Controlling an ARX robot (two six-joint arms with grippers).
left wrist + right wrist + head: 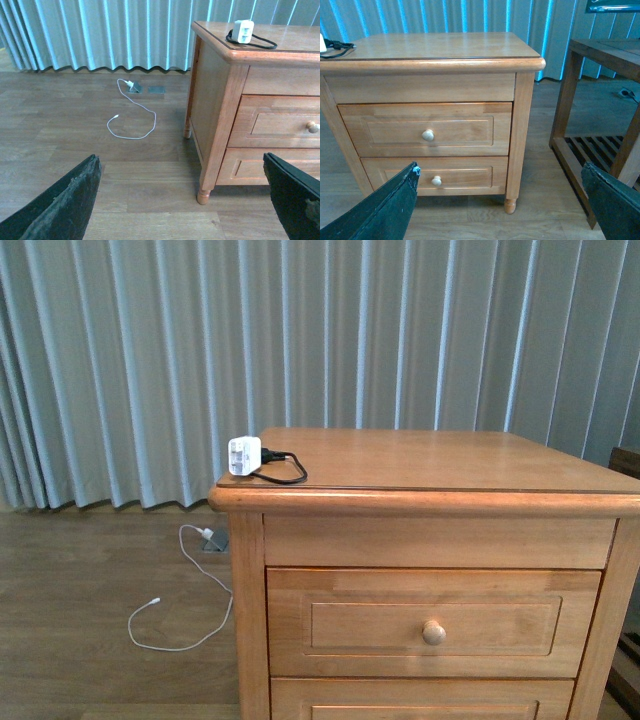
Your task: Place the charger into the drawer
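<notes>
The charger (245, 456) is picked out left of centre in the front view. It stands on the cabinet top (430, 460) right at its near left corner, with the black cable (285, 472) looped beside it on the wood. Below it, in the lower half of that frame, the drawer (350, 625) is seen shut and its round knob (433, 632) is untouched.

The white block is judged light and rigid, with smooth plastic faces that could slip under a loose pinch. The cable looks soft and floppy, and is likely to trail or snag on the drawer edge. A hold across two flat sides of the white body is judged best, and the cable is not to be used as a handle.

The left gripper (180, 157) is shown spread wide, its dark fingers (65, 200) at the lower corners of the left wrist view. Nothing is held or touched, and floor and the cabinet's front left leg lie between them. The right gripper (499, 167) is likewise wide apart and empty, with the drawer fronts framed between its fingers. Neither arm is caught by the front view.

A thin white cord (131, 117) is noted on the floor and is judged to be none of the task's business.
</notes>
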